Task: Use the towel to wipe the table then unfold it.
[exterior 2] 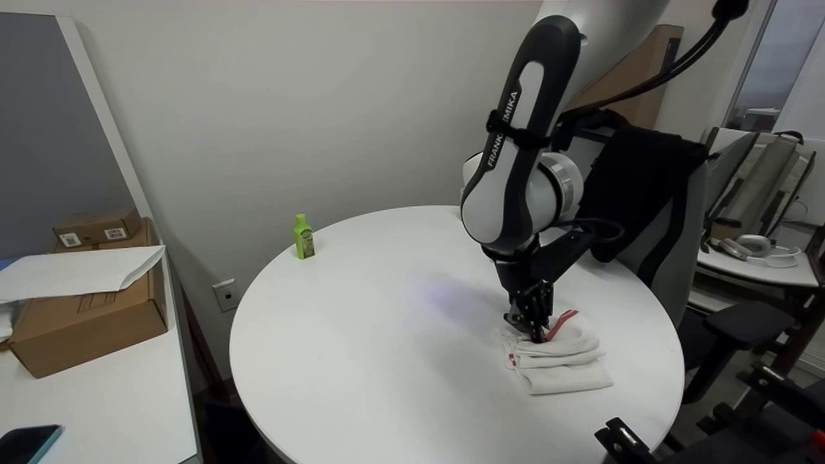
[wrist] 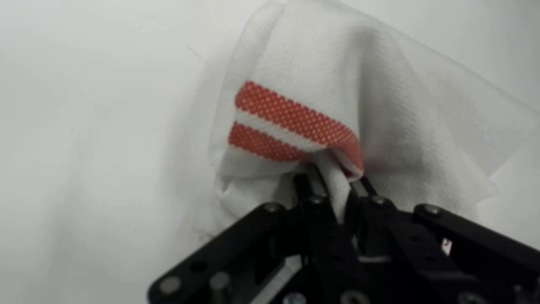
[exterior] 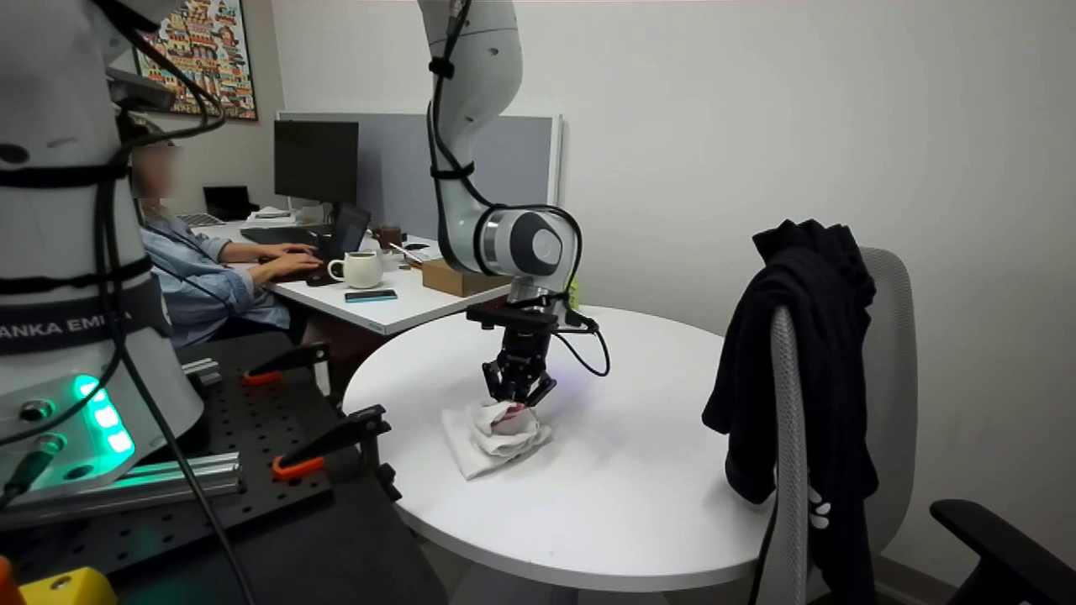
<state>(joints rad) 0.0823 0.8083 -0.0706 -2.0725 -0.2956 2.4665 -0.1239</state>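
Wrist view, pinched towel (wrist: 329, 88), open table (wrist: 101, 139) beyond edges

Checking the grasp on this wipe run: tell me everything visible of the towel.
The towel is white, thin-looking woven cloth with two red bands showing in the wrist view. It lies folded in layers: bunched and creased on top, with a flatter folded section spreading out beside the bunch. It sits off-centre on the round white table, inside the edge. The end effector is closed on a raised fold near the bands. Its underside is hidden.
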